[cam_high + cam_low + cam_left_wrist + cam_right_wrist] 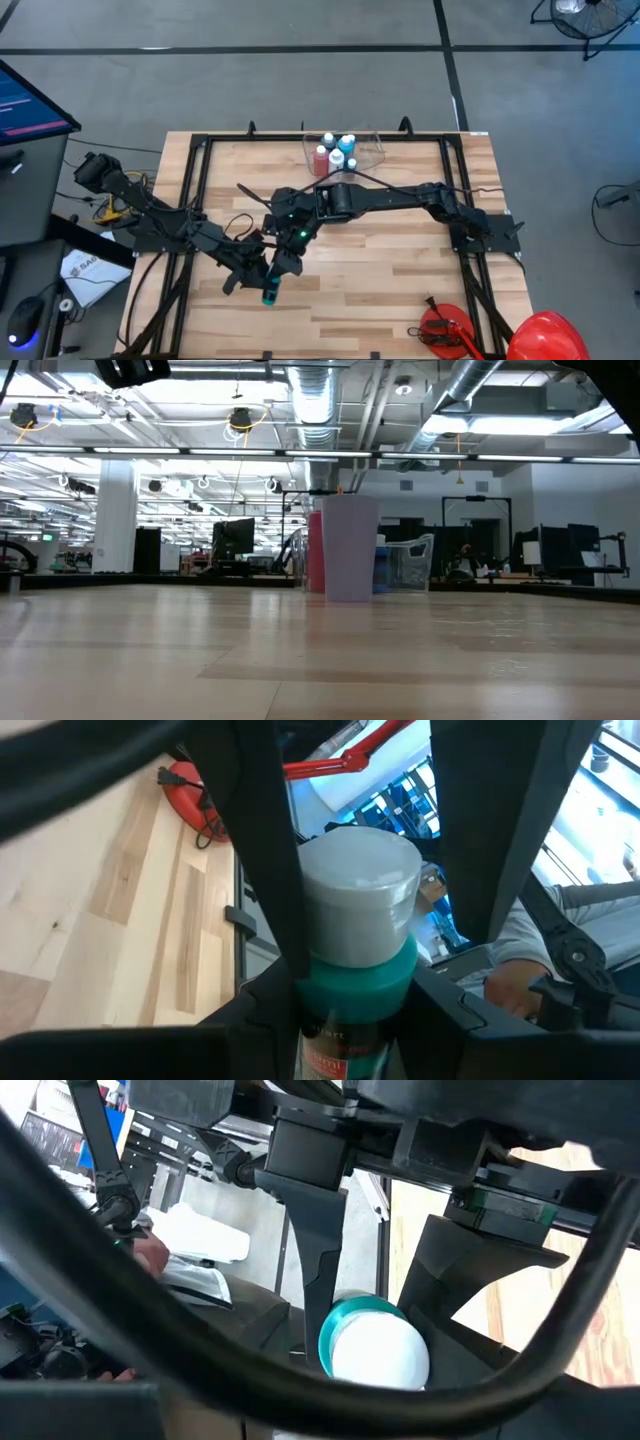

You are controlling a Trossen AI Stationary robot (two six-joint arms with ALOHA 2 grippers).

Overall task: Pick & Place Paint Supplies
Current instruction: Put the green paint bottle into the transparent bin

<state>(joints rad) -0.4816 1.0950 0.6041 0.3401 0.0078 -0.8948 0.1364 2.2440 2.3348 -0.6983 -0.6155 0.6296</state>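
I'm running both arms well above the wood table (400,260). The left gripper (272,283) is sitting at lower centre of the high view, and it's clamping a teal paint bottle (269,295). In the left wrist view that bottle (355,935) is filling the middle of the frame, white cap up, teal shoulder wedged between the two dark fingers (260,870), partly closed and pressing on both sides. So the left pincer is gripping the teal bottle.

The right gripper (297,232) is hanging at lower centre of the high view, just above the left one. Its wrist view is looking at the same white-capped teal bottle (372,1345) at lower centre, held by the other arm's fingers. The right arm's own fingers are partly open in that view, but I cannot tell whether they're touching anything.

The remaining paint bottles (335,152), red, teal and white-capped ones, are standing in the clear plastic tub (372,150) at top centre of the high view. In the low view a pale cup (350,547) is standing centre frame, with the tub (412,563) just right of it.

A red desk lamp (545,338) is standing at lower right.
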